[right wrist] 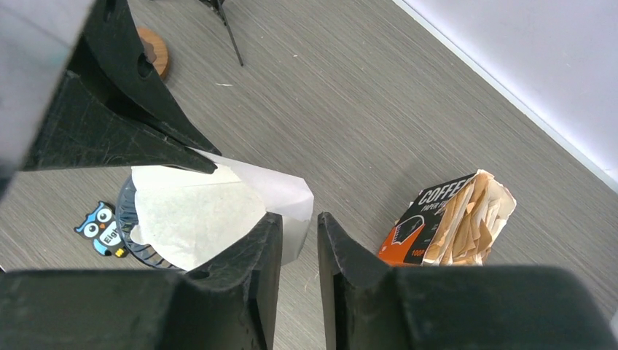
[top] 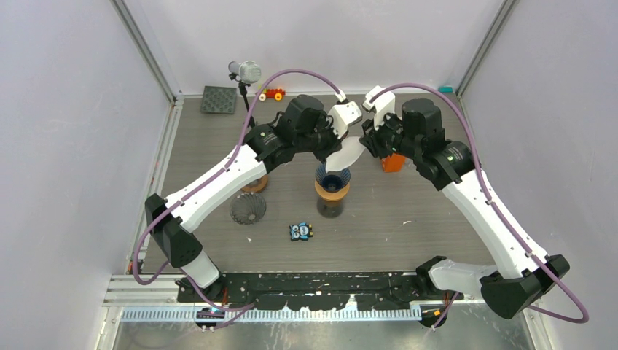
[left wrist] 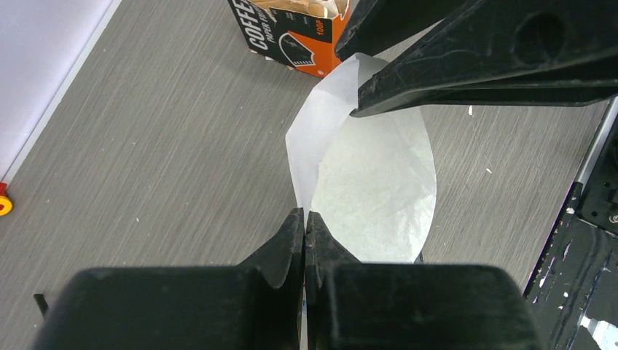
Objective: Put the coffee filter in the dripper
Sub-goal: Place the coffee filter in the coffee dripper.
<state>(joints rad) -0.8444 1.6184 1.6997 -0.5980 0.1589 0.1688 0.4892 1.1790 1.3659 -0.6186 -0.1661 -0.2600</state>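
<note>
Grey desk [top: 437,211]. 1 coffee filter [left wrist: 379,182] over dripper [top: 326,176]: left jaws clenched on it; right jaws' grip I cannot tell. Step: spreading it open. Next, I judge: seat it centred.

White left arm [top: 218,182], white right arm [top: 484,208], black joints, purple cables [top: 291,71], black wedge-shaped fingers [left wrist: 280,244], green light [top: 451,153] on right arm

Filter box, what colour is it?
The box is orange and black with white lettering; the right wrist view shows it best.
</note>
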